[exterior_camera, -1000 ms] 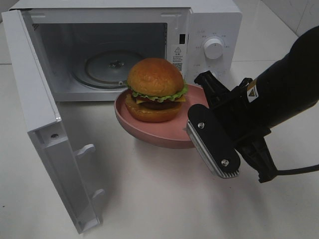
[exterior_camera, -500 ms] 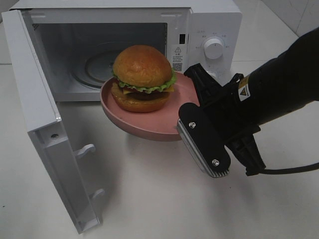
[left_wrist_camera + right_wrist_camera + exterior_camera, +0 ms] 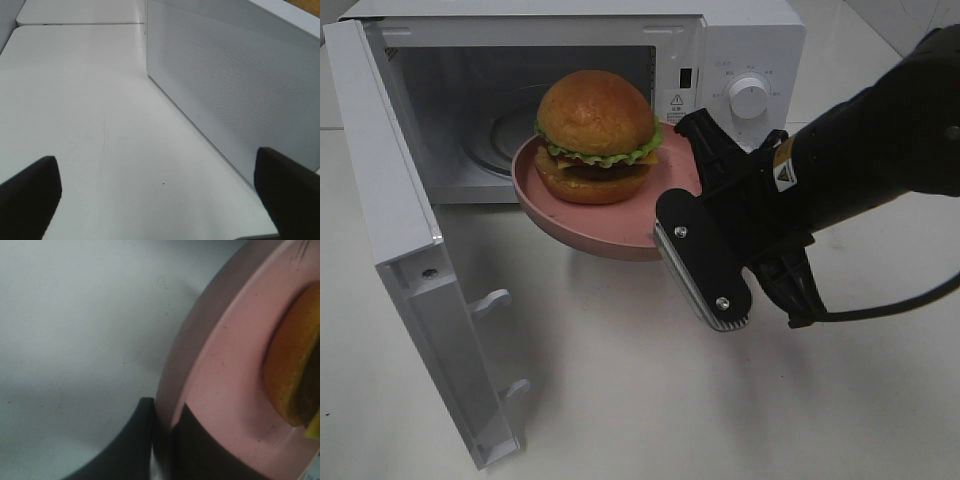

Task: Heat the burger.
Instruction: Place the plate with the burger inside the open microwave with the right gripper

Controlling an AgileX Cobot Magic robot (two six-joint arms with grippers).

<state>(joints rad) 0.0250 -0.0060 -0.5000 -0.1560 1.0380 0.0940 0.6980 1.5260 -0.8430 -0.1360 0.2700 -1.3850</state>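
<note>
The burger (image 3: pixel 595 135), with its glossy orange-brown bun, green lettuce frill and dark patty, sits on a round pink plate (image 3: pixel 610 232). My right gripper (image 3: pixel 682 178) is shut on the plate's right rim and holds it in the air, level, just in front of the microwave's open cavity. In the right wrist view the dark fingers (image 3: pixel 131 440) of that gripper (image 3: pixel 162 445) pinch the pink plate's rim (image 3: pixel 220 380), and the bun's edge (image 3: pixel 292 375) shows above. My left gripper (image 3: pixel 157 195) stands open over bare table and holds nothing; the high view does not show it.
The white microwave (image 3: pixel 750 60) stands at the back with its door (image 3: pixel 410 250) swung wide open to the left. Its glass turntable (image 3: pixel 515 135) is partly hidden behind the burger. A white dotted panel (image 3: pixel 235 100) runs beside the left gripper. The white table (image 3: pixel 650 400) lies in front.
The right gripper has carried the plate and burger up and to the left, from beside the control panel to right in front of the microwave's opening. The left gripper's state is unchanged.
</note>
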